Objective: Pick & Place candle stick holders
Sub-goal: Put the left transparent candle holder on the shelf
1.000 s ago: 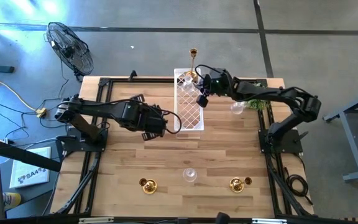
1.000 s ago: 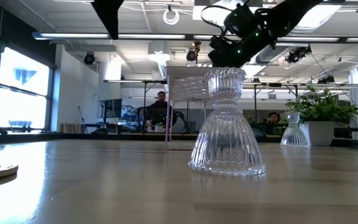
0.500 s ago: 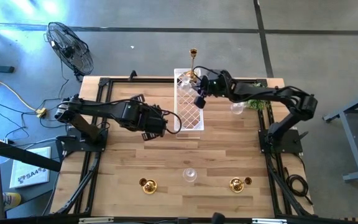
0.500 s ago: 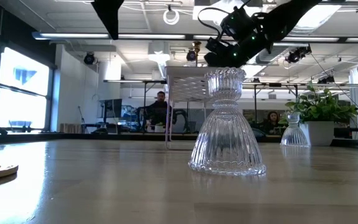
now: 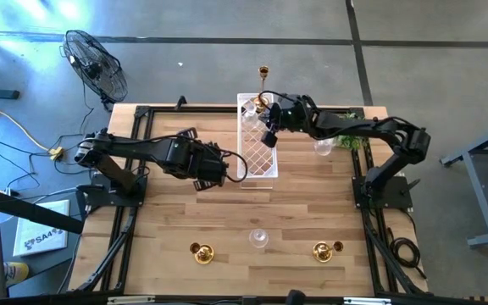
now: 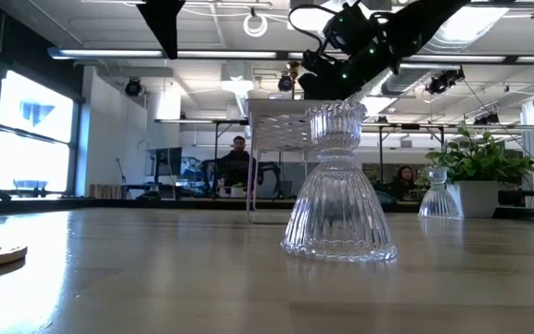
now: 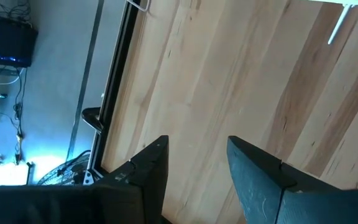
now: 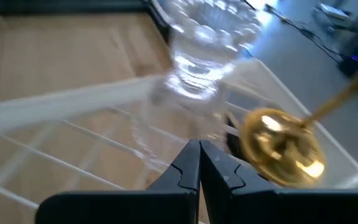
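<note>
My right gripper (image 5: 268,131) hangs shut and empty over the far part of the white lattice tray (image 5: 261,161); it also shows in the right wrist view (image 8: 199,149). Just beyond it, a clear glass holder (image 8: 204,37) and the tall gold holder (image 5: 263,83), whose round base (image 8: 281,146) shows, stand at the tray's far end. My left gripper (image 7: 194,152) is open and empty above bare table, left of the tray (image 5: 214,174). Two squat gold holders (image 5: 200,252) (image 5: 323,250) and a glass one (image 5: 258,239) stand near the table's near edge.
Another glass holder (image 5: 323,148) stands right of the tray beside a small green plant (image 5: 350,140). A fan (image 5: 96,63) stands on the floor beyond the far left corner. People sit in the room beyond the table (image 6: 239,162).
My right gripper has gone a little toward the table's left edge, staying over the far part of the tray. The holders have kept their places.
</note>
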`<state>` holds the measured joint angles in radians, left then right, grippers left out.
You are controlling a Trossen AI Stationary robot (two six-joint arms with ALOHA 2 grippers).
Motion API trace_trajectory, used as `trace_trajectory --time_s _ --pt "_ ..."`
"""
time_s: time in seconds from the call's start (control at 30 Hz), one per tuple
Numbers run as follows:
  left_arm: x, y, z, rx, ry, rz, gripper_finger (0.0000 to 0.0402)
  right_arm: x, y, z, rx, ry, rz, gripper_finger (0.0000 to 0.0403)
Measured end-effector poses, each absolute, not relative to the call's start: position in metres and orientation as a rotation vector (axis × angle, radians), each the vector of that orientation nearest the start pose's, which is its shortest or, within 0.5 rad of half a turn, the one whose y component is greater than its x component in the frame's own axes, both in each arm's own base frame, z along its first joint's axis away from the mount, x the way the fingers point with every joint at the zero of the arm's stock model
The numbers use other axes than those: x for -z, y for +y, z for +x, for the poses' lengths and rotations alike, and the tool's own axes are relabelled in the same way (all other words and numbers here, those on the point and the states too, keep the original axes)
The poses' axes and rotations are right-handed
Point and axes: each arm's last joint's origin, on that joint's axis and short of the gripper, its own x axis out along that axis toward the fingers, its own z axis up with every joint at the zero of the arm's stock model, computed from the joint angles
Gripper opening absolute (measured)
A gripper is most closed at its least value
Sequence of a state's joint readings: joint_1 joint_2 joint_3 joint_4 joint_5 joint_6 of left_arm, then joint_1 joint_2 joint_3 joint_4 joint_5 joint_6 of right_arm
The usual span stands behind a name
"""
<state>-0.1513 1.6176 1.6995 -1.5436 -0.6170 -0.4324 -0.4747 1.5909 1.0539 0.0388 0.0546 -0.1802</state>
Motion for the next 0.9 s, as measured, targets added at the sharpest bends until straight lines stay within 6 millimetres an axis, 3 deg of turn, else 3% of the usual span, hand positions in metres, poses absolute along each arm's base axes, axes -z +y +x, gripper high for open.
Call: trace_trajectory --time_s 0.17,0.9 --pt "-0.3562 -0.0259 0.2809 -0.654 1.235 0.194 0.0156 -0.2528 -0.1644 0.3107 0.543 0.602 -0.067 0.0" --pt "-0.3563 -0.0259 0.2809 -0.654 1.235 0.194 0.0156 -0.2546 -0.1625 0.3132 0.424 0.557 -0.033 0.0"
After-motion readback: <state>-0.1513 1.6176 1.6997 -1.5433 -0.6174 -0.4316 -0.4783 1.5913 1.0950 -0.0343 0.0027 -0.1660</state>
